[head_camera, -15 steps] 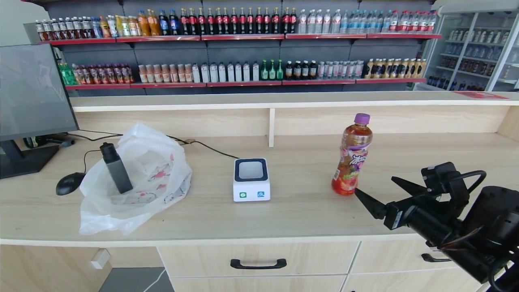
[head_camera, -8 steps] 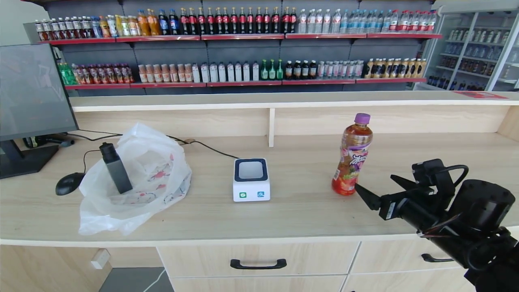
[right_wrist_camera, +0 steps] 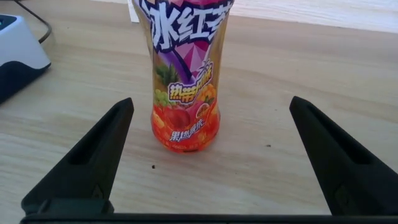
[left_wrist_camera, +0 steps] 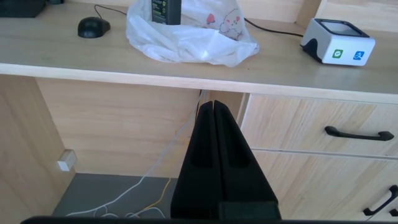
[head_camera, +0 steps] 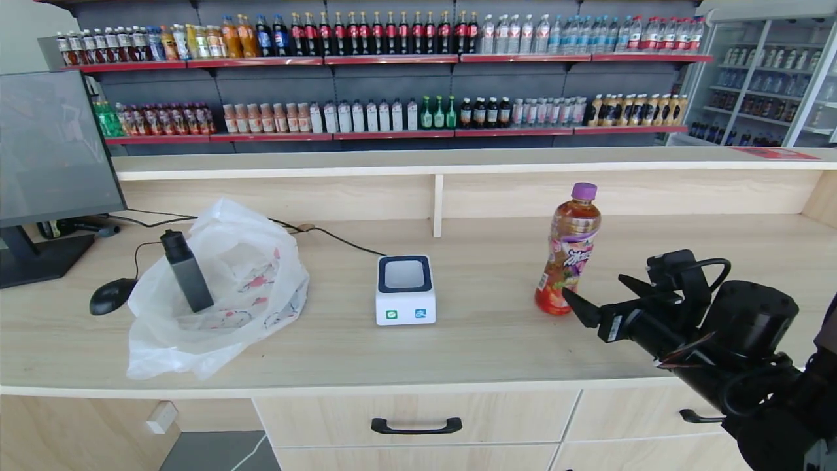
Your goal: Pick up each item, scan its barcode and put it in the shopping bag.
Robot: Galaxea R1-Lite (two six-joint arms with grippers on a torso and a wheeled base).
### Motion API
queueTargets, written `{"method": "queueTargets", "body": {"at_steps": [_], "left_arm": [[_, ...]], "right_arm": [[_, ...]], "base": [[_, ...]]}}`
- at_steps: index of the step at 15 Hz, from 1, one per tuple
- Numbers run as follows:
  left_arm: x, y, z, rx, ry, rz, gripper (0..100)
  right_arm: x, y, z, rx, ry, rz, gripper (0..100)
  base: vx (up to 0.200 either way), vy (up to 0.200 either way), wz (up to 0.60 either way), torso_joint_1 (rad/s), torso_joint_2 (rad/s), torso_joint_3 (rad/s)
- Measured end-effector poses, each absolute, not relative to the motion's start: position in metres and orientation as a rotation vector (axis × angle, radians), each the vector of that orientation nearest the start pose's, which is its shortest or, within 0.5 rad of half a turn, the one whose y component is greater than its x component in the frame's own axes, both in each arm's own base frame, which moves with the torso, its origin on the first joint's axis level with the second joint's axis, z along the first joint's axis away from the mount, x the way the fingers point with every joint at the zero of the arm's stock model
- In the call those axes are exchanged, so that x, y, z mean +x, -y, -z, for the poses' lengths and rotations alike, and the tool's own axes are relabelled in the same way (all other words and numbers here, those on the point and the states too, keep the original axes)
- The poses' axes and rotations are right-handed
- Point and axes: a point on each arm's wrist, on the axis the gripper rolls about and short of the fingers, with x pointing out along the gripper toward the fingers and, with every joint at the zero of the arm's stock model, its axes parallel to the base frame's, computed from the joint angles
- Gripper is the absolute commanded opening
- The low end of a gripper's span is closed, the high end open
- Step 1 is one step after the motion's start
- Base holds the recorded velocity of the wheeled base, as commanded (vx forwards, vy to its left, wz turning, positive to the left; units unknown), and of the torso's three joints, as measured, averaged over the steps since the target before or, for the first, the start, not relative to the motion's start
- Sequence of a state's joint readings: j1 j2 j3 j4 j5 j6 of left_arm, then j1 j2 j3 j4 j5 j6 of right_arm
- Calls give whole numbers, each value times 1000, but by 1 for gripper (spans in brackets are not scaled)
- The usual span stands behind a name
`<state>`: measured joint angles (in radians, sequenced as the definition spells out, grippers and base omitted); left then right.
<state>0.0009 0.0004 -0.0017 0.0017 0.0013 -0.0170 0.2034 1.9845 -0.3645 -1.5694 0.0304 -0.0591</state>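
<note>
1. Left gripper [left_wrist_camera: 213, 109], fingers pressed together, hangs below the counter [left_wrist_camera: 93, 59].
2. Shopping bag [head_camera: 261, 288] holds one dark bottle [head_camera: 186, 271].
3. Juice bottle [head_camera: 567, 252] stands upright right of the scanner [head_camera: 405, 289]; right gripper [head_camera: 595, 288], spread wide, has closed in — grasp likely next.

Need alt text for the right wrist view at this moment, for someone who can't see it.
A drink bottle with an orange-red base and colourful label stands upright on the wooden counter, centred ahead of the open right end effector, whose two black fingers flank it without touching. Part of the white scanner lies at the picture's edge.
</note>
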Motion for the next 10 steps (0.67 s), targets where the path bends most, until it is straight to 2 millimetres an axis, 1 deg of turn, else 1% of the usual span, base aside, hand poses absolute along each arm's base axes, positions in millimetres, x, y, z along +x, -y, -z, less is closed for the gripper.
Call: {"method": "queueTargets", "body": {"at_steps": [6, 10], "left_arm": [[-23, 0, -76, -18, 0, -3, 0], [-23, 0, -76, -18, 0, -2, 0]], "right_arm": [[292, -58, -92, -59, -29, -225, 100], [305, -61, -95, -56, 11, -225, 100]], "base": [[0, 0, 0, 0, 0, 0], [0, 0, 0, 0, 0, 0]]}}
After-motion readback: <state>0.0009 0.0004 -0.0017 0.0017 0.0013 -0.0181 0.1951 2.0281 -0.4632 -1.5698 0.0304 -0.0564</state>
